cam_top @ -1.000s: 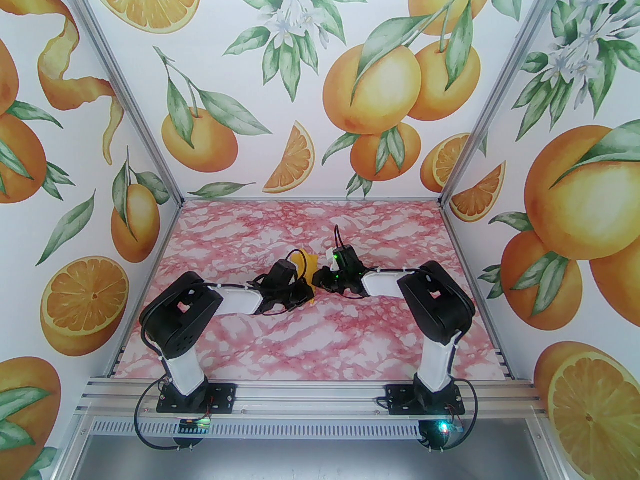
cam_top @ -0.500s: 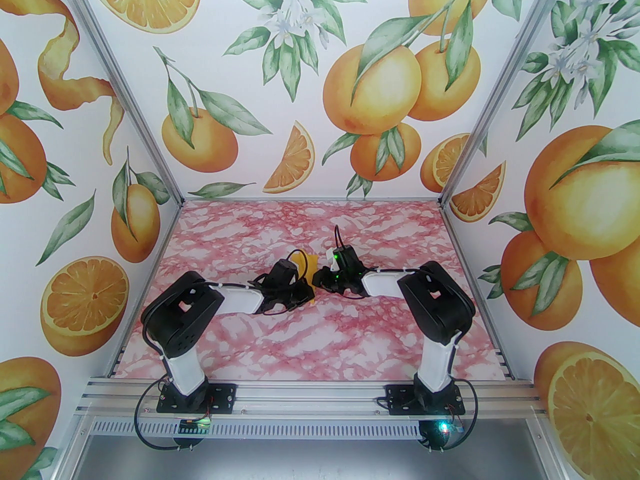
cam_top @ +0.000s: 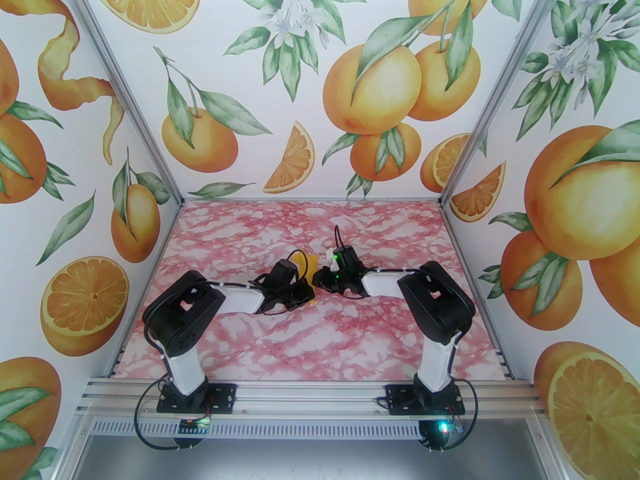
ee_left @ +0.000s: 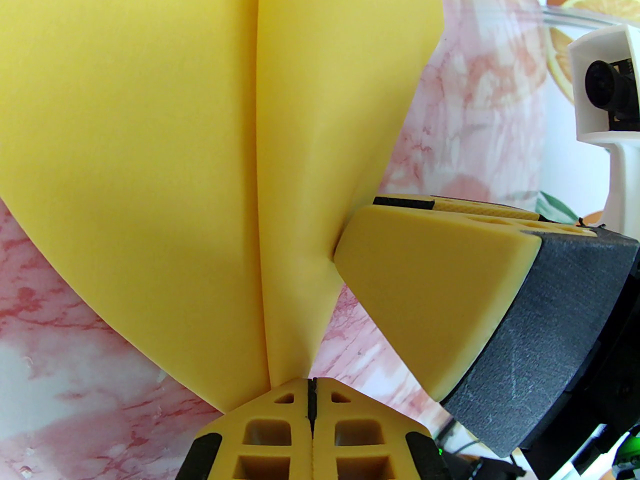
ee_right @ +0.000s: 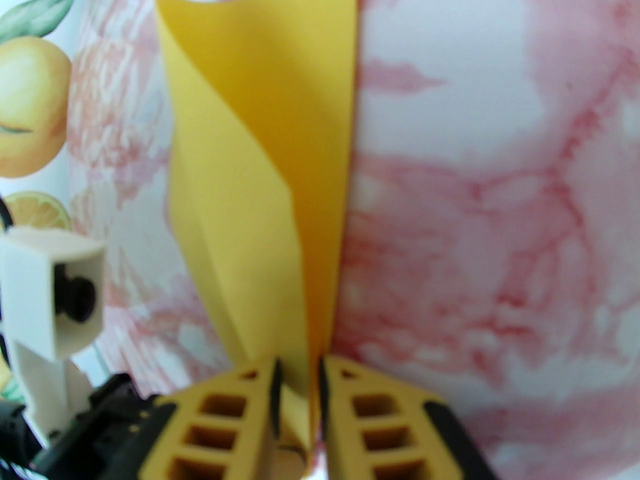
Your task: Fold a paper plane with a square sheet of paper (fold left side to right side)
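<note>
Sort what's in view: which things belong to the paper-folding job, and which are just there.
Job: square sheet of paper; left pincer, shut on it; right pincer, gripping it too.
Just there: pink marble table; orange-print walls; aluminium rail.

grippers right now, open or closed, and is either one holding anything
left gripper: closed, pinching the yellow sheet of paper
right gripper: closed on the same sheet, with its curled layers between the jaws

The square sheet of paper [ee_left: 150, 143] is plain yellow-orange, the surface [cam_top: 310, 338] marbled pink and white, and the walls [cam_top: 320, 93] around it white with printed oranges and green leaves.
</note>
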